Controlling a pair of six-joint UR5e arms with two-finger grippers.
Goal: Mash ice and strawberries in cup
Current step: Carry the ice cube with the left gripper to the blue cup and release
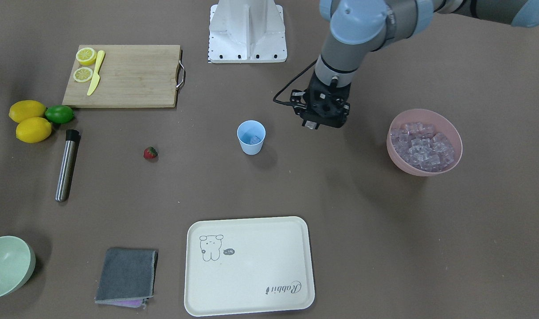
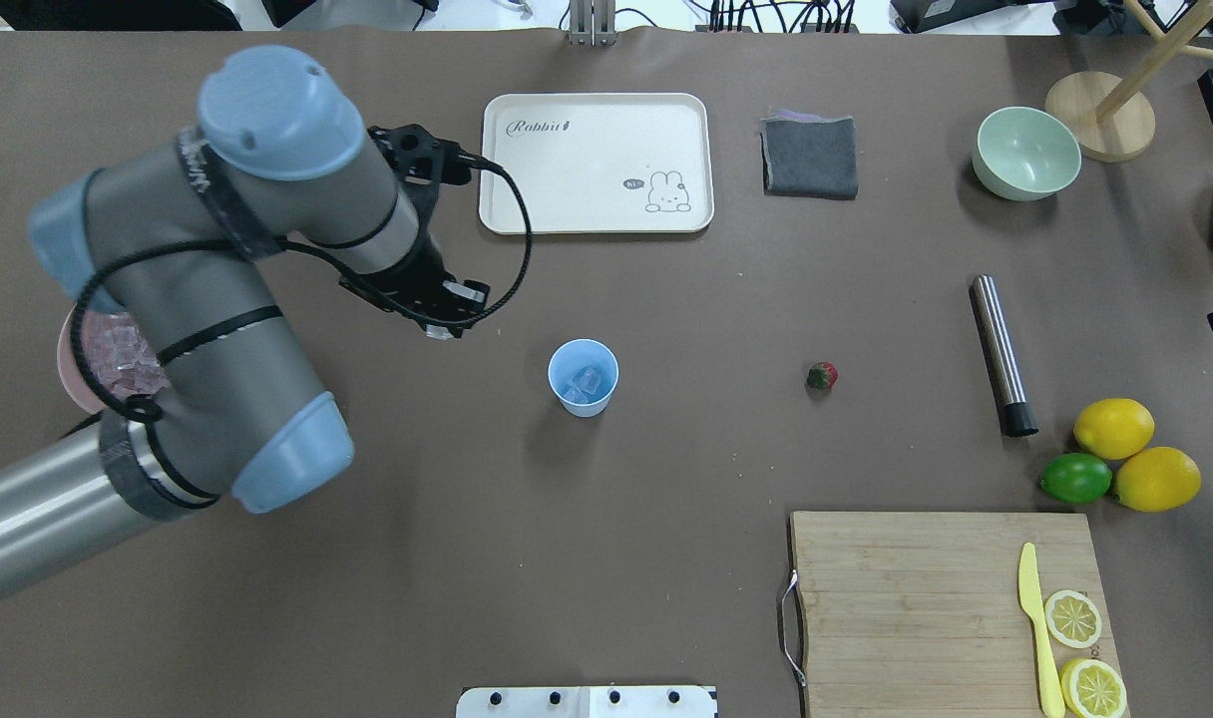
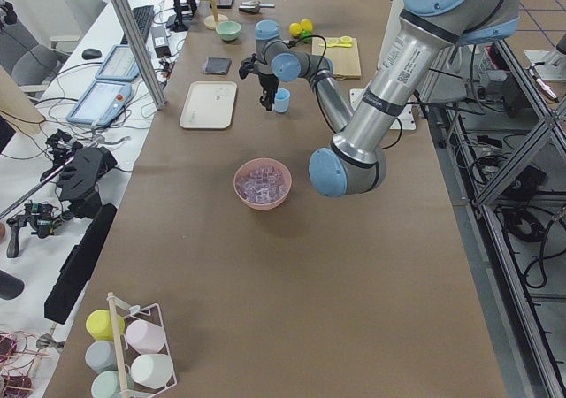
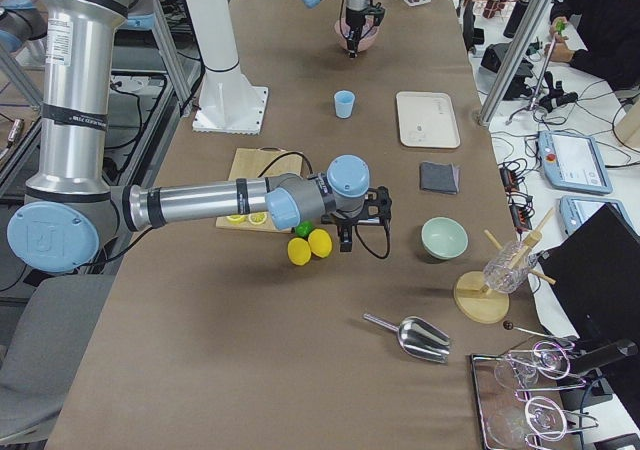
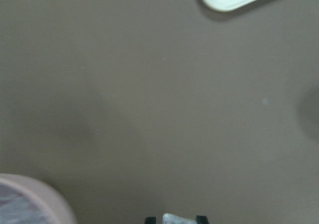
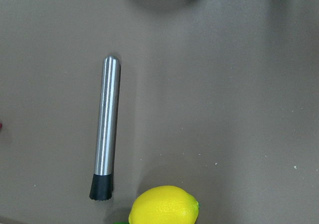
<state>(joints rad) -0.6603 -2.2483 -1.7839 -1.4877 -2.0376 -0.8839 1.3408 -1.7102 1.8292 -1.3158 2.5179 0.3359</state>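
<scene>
Carrying ice cube to cup, slip and tip risk

L arm is over the table btw pink bowl point(image 1: 429, 172) and cup point(image 1: 251, 137), nearer the cup. Left gripper point(image 1: 312, 124) points down w/ fingers clamped on one ice cube point(image 5: 178, 218); the wrist view shows the glassy piece pinched at the very tips. Rest of the ice point(image 1: 422, 146) is heaped in the pink bowl. Cup stands upright mid-table w/ a couple of cubes in it already. Strawberry point(image 1: 150, 153) lies on the bare table, well apart from the cup on the far side from the L arm, not yet in. Muddler point(image 1: 67, 165) lies flat near the lemons point(image 1: 30, 122), untouched.

Right gripper point(image 4: 346, 238) hangs above the lemons/muddler area. Can't tell from these views if its fingers are apart or closed.

Step, prob: ice transfer, early in the task; no mashing yet.

Risks:
- Cube is held by the tips only and looks slick, so it could slip out short of the cup.
- Cup looks light w/ a narrow base, so a low approach or finger clip on the rim could tip it and spill the cubes.
- Release from too high and the cube may bounce off the ice inside and out.
- Off-center release would hit the rim and miss.
</scene>
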